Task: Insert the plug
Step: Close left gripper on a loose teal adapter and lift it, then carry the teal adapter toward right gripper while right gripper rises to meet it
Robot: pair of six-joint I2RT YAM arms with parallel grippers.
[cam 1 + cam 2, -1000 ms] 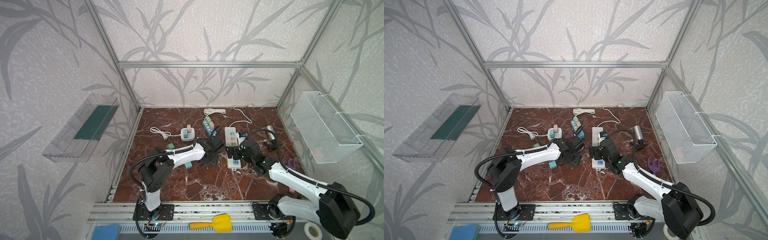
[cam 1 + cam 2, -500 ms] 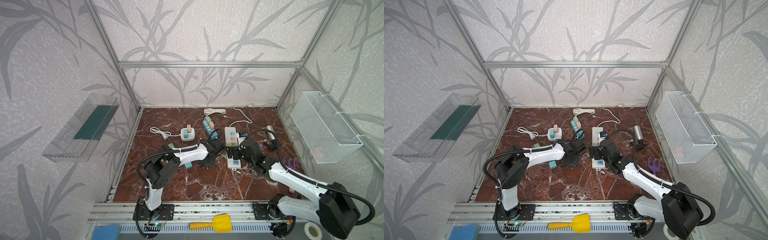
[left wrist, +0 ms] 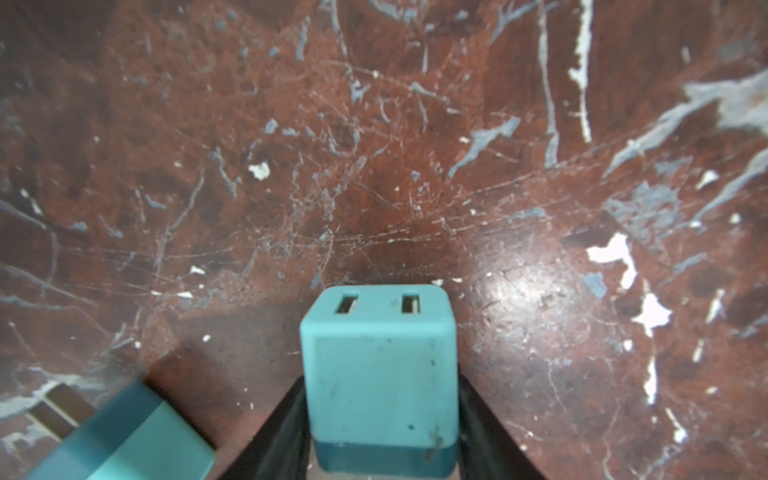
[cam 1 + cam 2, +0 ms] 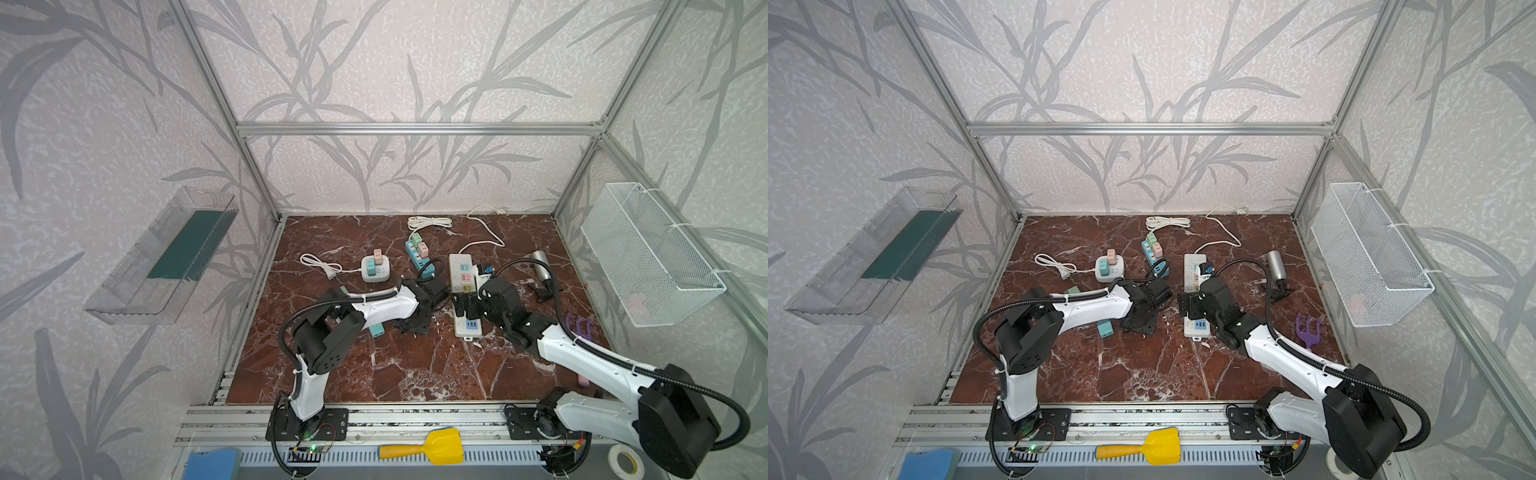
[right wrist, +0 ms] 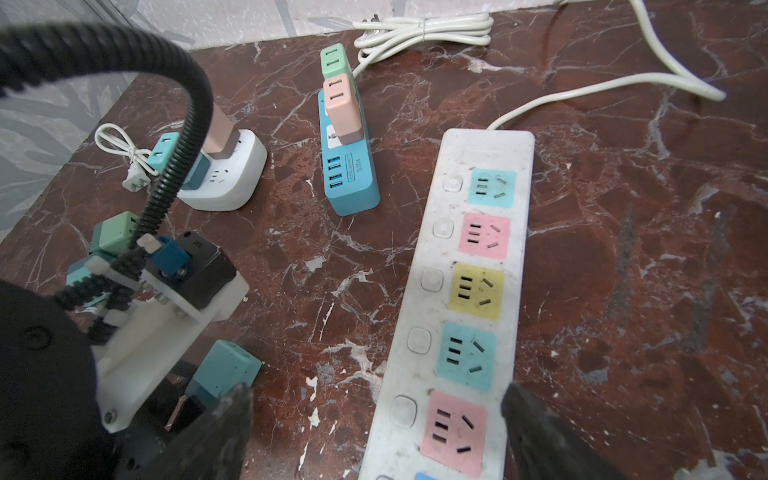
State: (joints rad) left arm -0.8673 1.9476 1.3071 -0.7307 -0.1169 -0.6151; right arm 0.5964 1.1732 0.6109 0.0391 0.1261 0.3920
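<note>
A teal plug [image 3: 378, 374] lies on the marble floor with its two-slot end in view of the left wrist camera. My left gripper [image 3: 380, 380] is closing on it, one black finger at each side. In the right wrist view the same plug [image 5: 224, 374] shows under the left arm's wrist. In both top views the left gripper [image 4: 415, 320] hides it. The white power strip [image 5: 486, 145] has coloured sockets. My right gripper [image 5: 376, 395] is open over its near end, one finger past each side and not touching; it also shows in a top view [image 4: 463, 305].
A second teal plug [image 3: 124, 436] lies beside the first one. A blue strip [image 4: 419, 257] and a white socket cube [image 4: 375, 270] carry plugs. A green plug [image 4: 343, 289], a silver cylinder [image 4: 540, 266], a purple fork [image 4: 577, 326] and cords lie around.
My left gripper's jaws have narrowed onto the teal plug, and the left arm's elbow has swung to the right. The right arm and its open gripper have stayed still.
</note>
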